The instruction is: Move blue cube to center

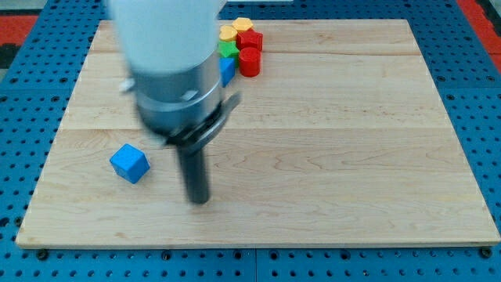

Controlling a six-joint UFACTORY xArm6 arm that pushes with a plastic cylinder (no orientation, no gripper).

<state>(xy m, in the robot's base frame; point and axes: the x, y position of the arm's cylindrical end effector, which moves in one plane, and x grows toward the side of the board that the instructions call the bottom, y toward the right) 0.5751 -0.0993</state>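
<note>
Sitting well toward the view's left and low on the wooden board (376, 117), the blue cube (129, 163) has yet to reach the centre; the push looks not yet begun. My tip (199, 200) stands just to the cube's right, apart from it. There is no claw: the rod holds nothing.

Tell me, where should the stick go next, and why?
Probably around to the view's left of the blue cube. My tip sits to the cube's right and slightly lower, apart from it, while the board's center lies to the right, so pushing must start from the left.
</note>
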